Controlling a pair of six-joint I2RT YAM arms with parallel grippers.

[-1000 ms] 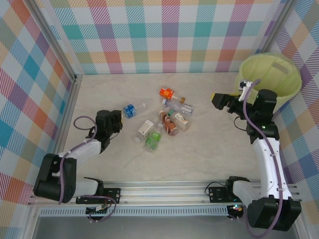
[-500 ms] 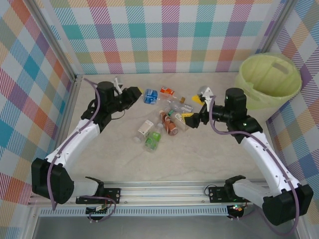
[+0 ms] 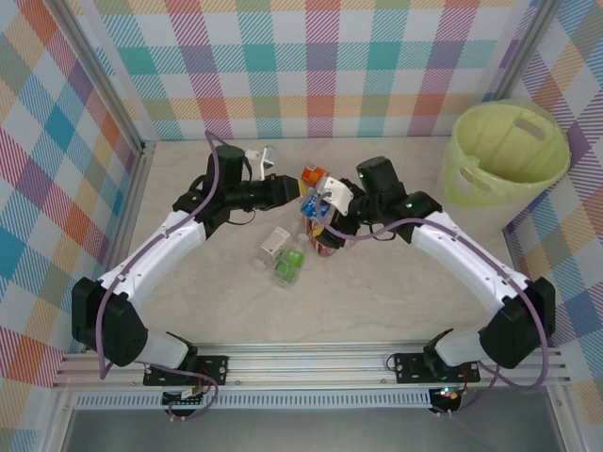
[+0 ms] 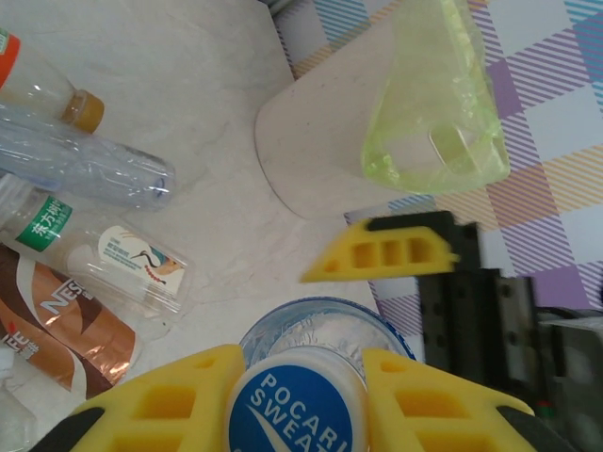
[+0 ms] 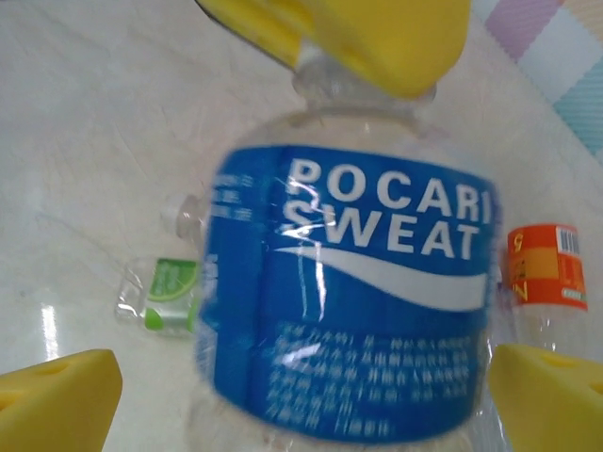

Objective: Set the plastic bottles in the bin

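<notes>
One second back, worked well apart: left pincer (image 4: 297, 381) low at the near left of the table (image 3: 188, 311), just beside the blue bottle (image 5: 349, 282); right pincer (image 5: 301, 400) out at the right, near the bin (image 3: 490, 193). Since then, lifted the blue bottle and carried it right, to the middle; swung the right pincer back left to meet it there.

Now pinching the blue bottle at its cap end in the left pincer, fingers pressed on either side, above the heap of plastic bottles (image 3: 325, 237). Holding the right pincer spread wide around the labelled body, gap on both sides, no contact made out. Reads as a hand-over just short of the take: sensible, given a bin placed at the far right, on the right arm's side.

Not yet binned, then, this one. Also left on the table: an orange-labelled bottle (image 3: 314, 174) on the far side of the heap, a green-labelled bottle (image 3: 289, 270) on the near side, a brown-labelled bottle (image 4: 57, 334) among the clear ones.

As for the bin: upright, lined with a lime-green bag (image 3: 513, 141), showing nothing but liner in the part of its inside seen from above; no bottle made out there.
</notes>
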